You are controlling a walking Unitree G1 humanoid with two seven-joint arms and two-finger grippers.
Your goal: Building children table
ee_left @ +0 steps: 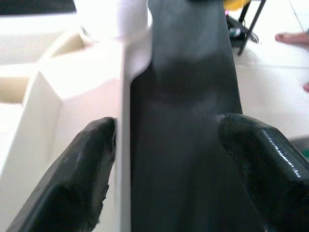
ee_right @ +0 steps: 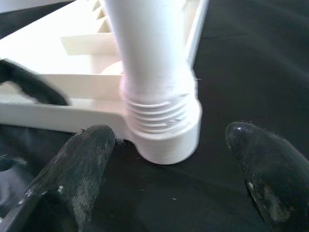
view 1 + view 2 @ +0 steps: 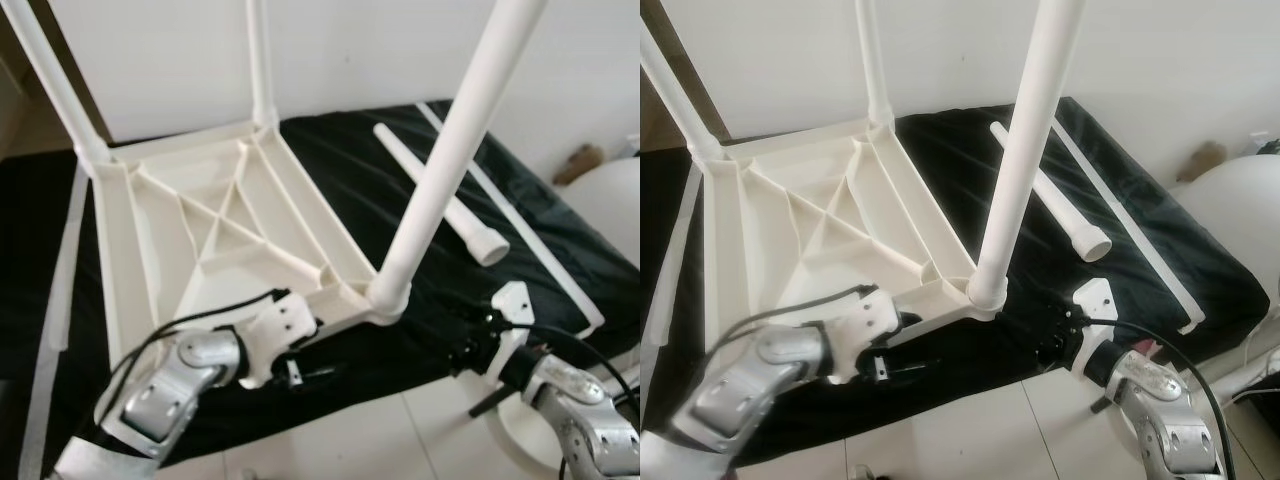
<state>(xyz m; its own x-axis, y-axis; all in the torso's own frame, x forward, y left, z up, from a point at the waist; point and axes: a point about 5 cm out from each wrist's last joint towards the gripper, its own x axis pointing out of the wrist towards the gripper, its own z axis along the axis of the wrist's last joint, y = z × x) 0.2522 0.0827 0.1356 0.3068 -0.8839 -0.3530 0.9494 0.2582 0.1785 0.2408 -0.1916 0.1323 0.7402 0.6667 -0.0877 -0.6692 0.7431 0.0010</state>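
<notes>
Roughly three-quarters built, by the look of it: a white plastic tabletop [image 3: 215, 225] lay upside down on a black cloth [image 3: 400, 190], with three legs already standing up from its corners — far left [image 3: 55, 85], far middle [image 3: 261, 60] and the near one [image 3: 450, 150]. The fourth leg [image 3: 440, 195] lay loose on the cloth, well apart from the tabletop on the robot's right, so one leg was probably left to fit, at the near left corner. The tabletop's underside was a shallow tray of thin moulded ribs that crossed diagonally, smooth and matte. The legs were plain round tubes, slightly tapered; in the right wrist view the near leg met its round socket [image 2: 164, 130] with screw threads partly showing, so it may not have been turned fully home. The left gripper [image 3: 290, 365] sat at the tabletop's near edge, fingers apart with the thin rim between them — one pad [image 1: 89, 159] touched the rim, the other stood clear. The right gripper [image 3: 1060, 335] hovered just beside the socket, its fingers [image 2: 82, 159] spread wide on either side and gripping nothing. A white strip [image 3: 520, 225] ran along the cloth's right side, over pale floor tiles [image 3: 400, 440].
</notes>
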